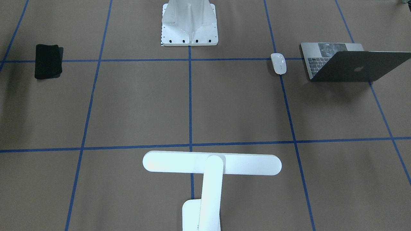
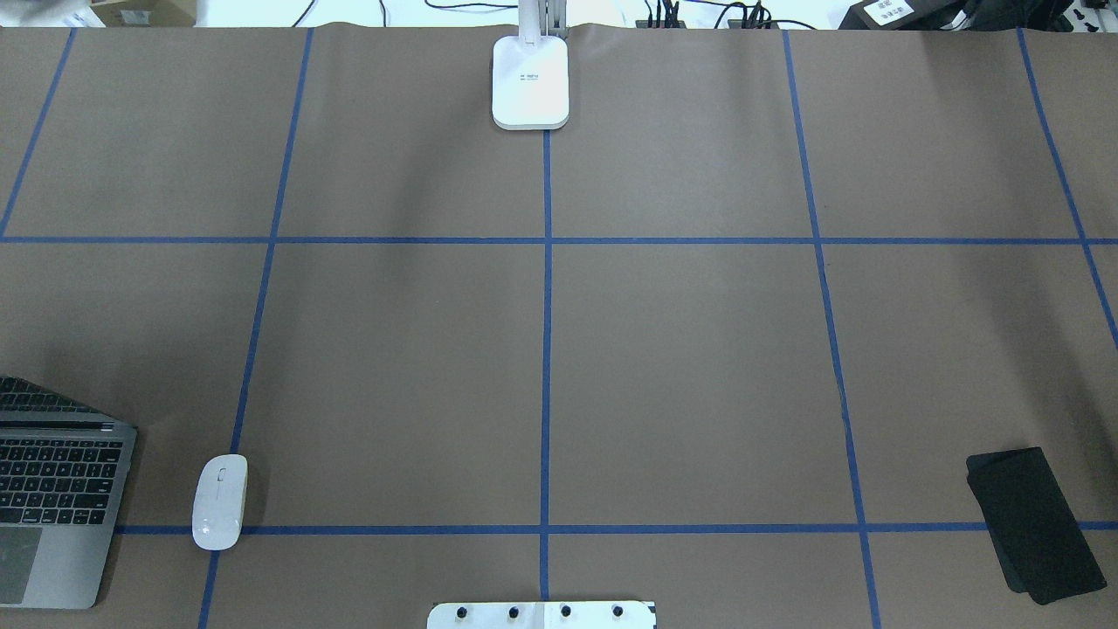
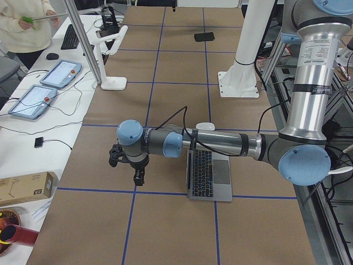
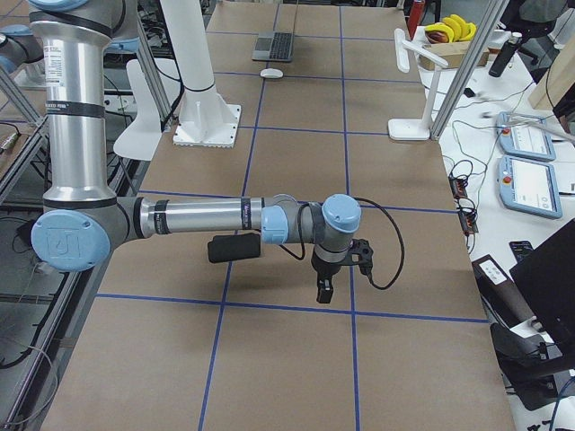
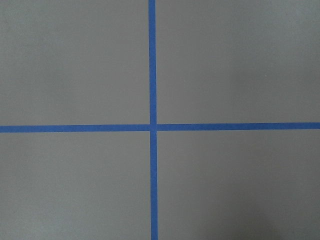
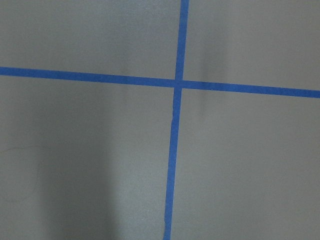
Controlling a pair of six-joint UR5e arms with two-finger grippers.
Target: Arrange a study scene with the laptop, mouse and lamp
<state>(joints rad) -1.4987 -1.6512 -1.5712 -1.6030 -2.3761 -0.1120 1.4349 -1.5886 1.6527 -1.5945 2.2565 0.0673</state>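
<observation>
The laptop (image 1: 353,64) sits open at the desk's (image 1: 240,106) near left corner, mouse (image 1: 278,63) beside it, lamp (image 1: 212,163) at the far edge; you cannot tell how wide the left tool (image 3: 132,165) or right tool (image 4: 337,269) stands, and a careless pinch could squirt the glossy mouse away.

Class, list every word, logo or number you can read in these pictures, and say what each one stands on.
Apple logo, a sign with no words: on the lid of the laptop.
Small dark print on the base of the lamp: too small to read.
Legends on the laptop keys: too small to read.
Nothing else is legible.
</observation>
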